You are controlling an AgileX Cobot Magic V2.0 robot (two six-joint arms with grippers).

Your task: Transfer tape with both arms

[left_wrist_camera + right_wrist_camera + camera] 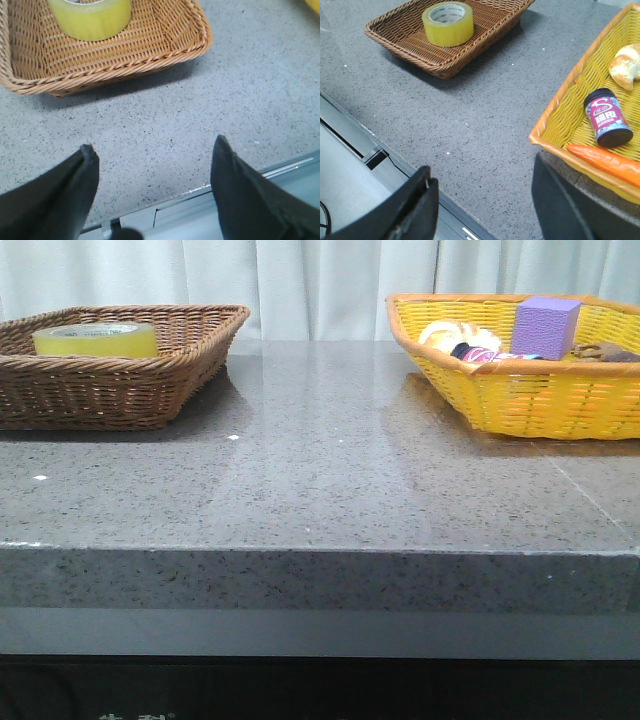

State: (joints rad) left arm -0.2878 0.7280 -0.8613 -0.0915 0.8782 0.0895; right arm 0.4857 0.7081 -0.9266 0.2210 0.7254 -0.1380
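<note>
The tape (95, 339) is lying flat inside the brown wicker basket (180, 375), well apart from the yellow basket (540, 400) holding the purple cube (546, 326). The left gripper (152, 167) is hanging with its jaws spread wide and empty, just outside the brown basket's near rim; the right gripper (482, 192) is likewise gaping, holding nothing, beside the yellow basket. I judge the pickup is pending: the left arm should be clearing the rim, then straddling the roll's wall squarely.

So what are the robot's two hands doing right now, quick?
Left gripper: open, holding nothing.
Right gripper: open, holding nothing.
</note>
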